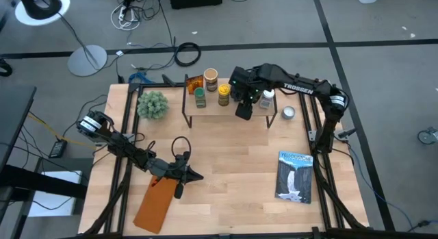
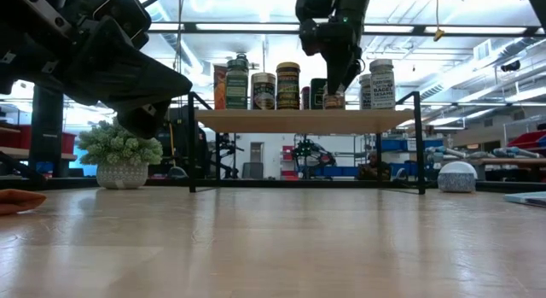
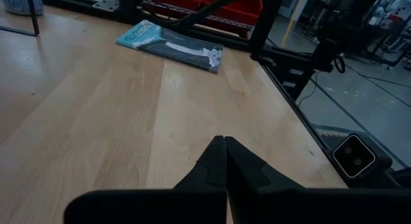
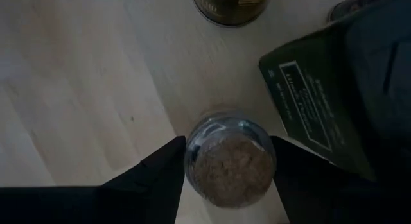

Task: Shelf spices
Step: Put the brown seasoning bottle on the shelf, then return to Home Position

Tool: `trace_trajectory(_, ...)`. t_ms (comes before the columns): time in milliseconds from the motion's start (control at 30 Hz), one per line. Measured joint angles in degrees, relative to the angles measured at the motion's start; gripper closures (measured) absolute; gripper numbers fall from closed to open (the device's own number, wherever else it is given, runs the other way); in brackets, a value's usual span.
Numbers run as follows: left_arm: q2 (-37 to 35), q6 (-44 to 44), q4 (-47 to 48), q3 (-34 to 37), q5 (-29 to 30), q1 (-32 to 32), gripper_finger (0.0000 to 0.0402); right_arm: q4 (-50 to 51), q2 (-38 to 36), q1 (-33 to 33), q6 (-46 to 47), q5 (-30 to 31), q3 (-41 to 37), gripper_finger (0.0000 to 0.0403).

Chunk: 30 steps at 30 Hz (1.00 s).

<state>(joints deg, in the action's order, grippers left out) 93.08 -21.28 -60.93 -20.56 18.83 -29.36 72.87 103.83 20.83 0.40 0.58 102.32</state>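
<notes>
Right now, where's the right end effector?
The right end effector is over the shelf, its fingers either side of a small jar beside the black box.

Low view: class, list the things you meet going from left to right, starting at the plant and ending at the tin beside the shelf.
potted plant → orange packet → green-lidded jar → tan-lidded jar → yellow-lidded jar → small dark jar → black box → small glass jar → white-lidded jars → silver round tin

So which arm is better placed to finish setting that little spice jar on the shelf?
The right. Its claw is already over the shelf, fingers around the small glass jar. The left claw is shut, low over the table's near side, away from the spices.
</notes>
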Motion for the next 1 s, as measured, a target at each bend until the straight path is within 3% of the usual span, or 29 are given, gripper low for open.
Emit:
trace_trajectory(400,0.0,0.0,0.0,0.0,0.0,0.0,0.0401,0.7,-1.1,0.1,0.0,0.0,4.1,0.0185)
trace_trajectory(733,0.0,0.0,0.0,0.0,0.0,0.0,0.0401,9.5,-1.4,-0.3,4.1,-0.4,11.3,0.0184)
trace_trajectory(833,0.0,0.0,0.0,0.0,0.0,0.0,0.0401,11.3,-2.5,-2.0,9.6,-0.6,12.5,0.0184)
trace_trajectory(1000,0.0,2.4,-0.1,0.0,1.0,0.3,0.0401,9.8,-6.1,-9.9,10.1,-1.7,10.4,0.0185)
